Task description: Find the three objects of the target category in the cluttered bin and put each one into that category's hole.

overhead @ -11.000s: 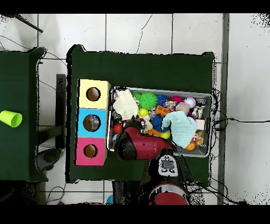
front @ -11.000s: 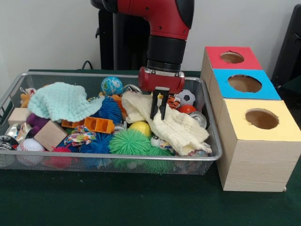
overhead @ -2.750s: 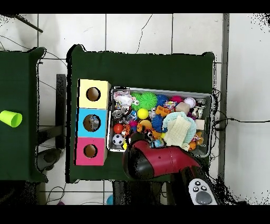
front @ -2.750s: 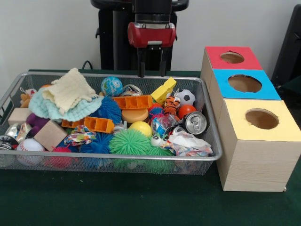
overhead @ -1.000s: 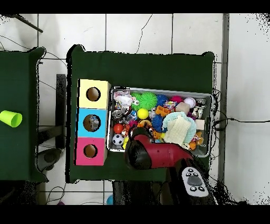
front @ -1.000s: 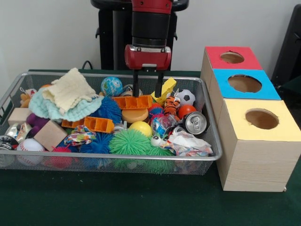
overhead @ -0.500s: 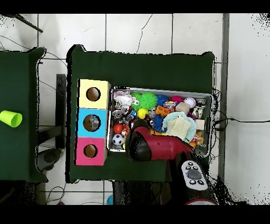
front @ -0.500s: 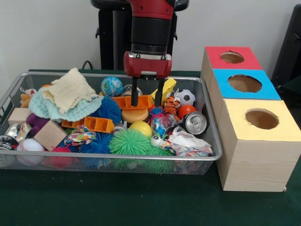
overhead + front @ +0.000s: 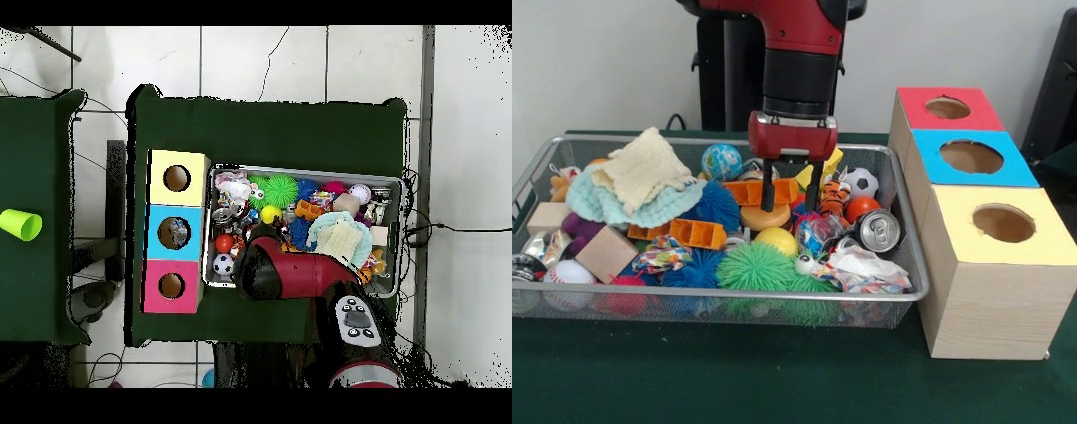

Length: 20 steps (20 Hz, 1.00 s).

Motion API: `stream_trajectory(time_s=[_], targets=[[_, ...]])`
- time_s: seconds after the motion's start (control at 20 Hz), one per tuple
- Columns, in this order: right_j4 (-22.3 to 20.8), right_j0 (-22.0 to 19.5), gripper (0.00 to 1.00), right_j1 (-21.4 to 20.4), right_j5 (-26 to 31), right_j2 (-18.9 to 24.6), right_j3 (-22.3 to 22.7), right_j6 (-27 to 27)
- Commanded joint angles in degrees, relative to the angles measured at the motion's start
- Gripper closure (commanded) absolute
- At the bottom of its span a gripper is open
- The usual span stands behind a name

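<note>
My gripper (image 9: 789,204) hangs open low in the wire bin (image 9: 724,299), nothing held. Its two black fingers (image 9: 767,196) stand on either side of the right end of a long orange block (image 9: 750,192); a tan round piece (image 9: 764,217) lies just below. A yellow block (image 9: 826,162), a tiger toy (image 9: 833,196), a soccer ball (image 9: 863,183), a red ball (image 9: 863,205) and a drink can (image 9: 877,230) lie to the right. In the overhead view the red arm (image 9: 290,275) hides the gripper. The box has red (image 9: 947,108), blue (image 9: 971,156) and yellow (image 9: 1004,223) holes.
A cream cloth (image 9: 643,168) lies on a teal cloth (image 9: 600,205) at the bin's left. Spiky green (image 9: 756,267) and blue (image 9: 719,208) balls, a globe ball (image 9: 721,161), wooden blocks (image 9: 606,253) and crumpled wrappers (image 9: 865,268) fill the rest. A green cup (image 9: 20,224) sits on a side table.
The gripper has come down from above the bin's rear rim to the orange block, staying open. Much earlier the cream cloth went from the bin's right to its left.
</note>
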Motion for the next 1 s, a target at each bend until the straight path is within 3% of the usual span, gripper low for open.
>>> stream_trajectory(time_s=[0.05,0.45,1.0], targets=[[3.5,2.42,0.0,3.88,-2.44,-1.2,-2.74,11.62],[5.83,5.39,0.0,5.53,-5.93,-2.6,0.05,13.92],[7.03,5.41,0.0,6.86,-8.01,-1.89,-0.01,13.74]])
